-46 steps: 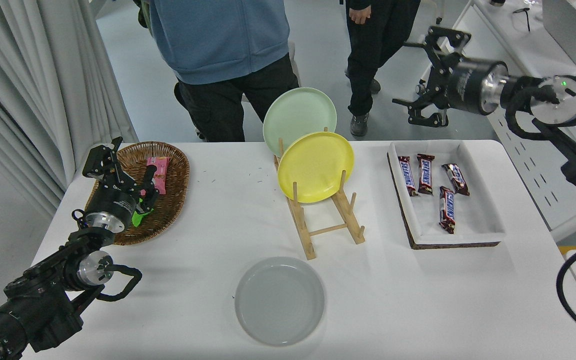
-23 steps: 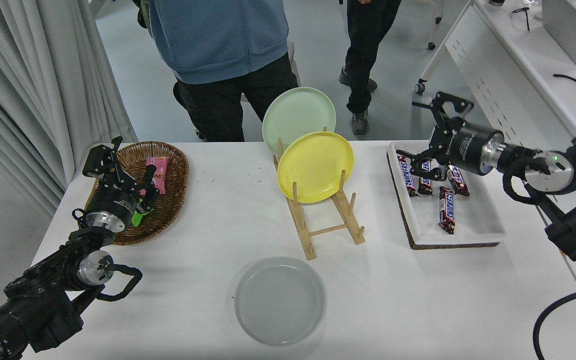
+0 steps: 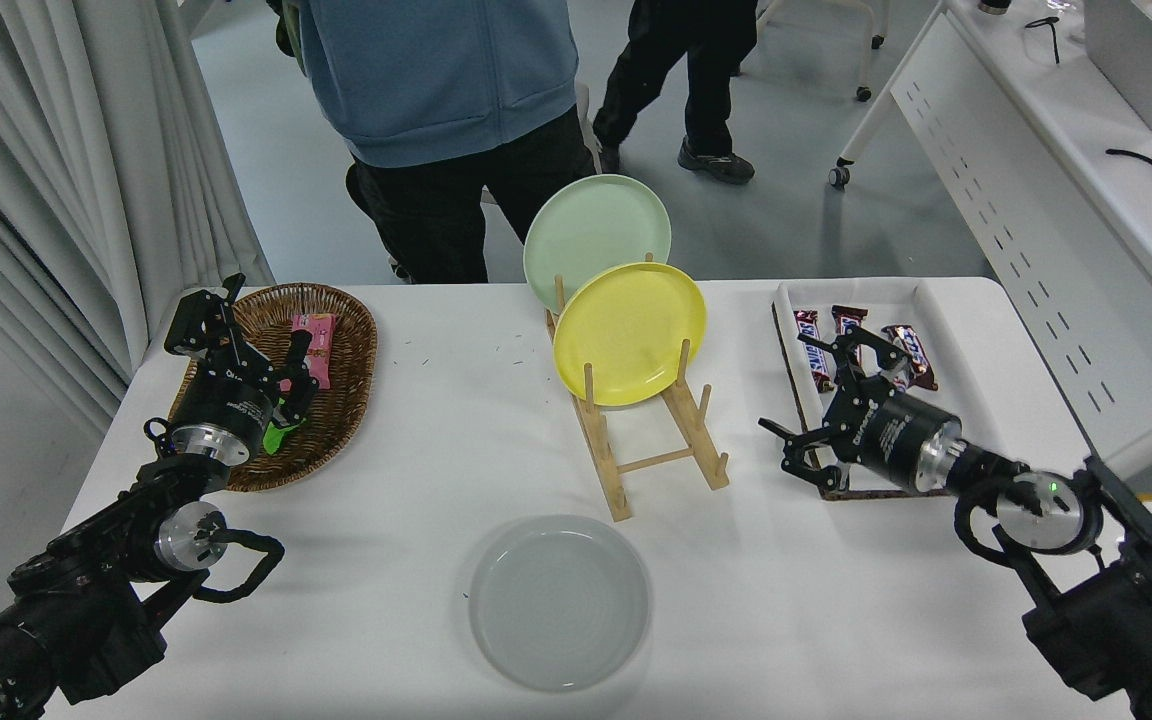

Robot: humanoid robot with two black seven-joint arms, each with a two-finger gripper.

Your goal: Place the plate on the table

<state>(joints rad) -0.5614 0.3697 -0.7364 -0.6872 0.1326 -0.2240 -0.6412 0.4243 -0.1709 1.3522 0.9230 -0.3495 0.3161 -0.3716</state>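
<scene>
The light grey plate (image 3: 559, 602) lies flat on the white table (image 3: 416, 440) near its front edge, in the middle. Nothing touches it. My right gripper (image 3: 822, 402) is open and empty, low over the table at the near left edge of the snack tray, well to the right of the plate. My left gripper (image 3: 236, 335) is parked at the left over the wicker basket, open and empty.
A wooden rack (image 3: 651, 440) behind the grey plate holds a yellow plate (image 3: 629, 332) and a pale green plate (image 3: 591, 225). A white tray (image 3: 966, 440) with chocolate bars sits right. A wicker basket (image 3: 341, 400) sits left. Two people stand beyond the far edge.
My right arm has come down and toward the camera, from high over the far right to low beside the tray. The grey plate has not moved. The person at the back has stepped left.
</scene>
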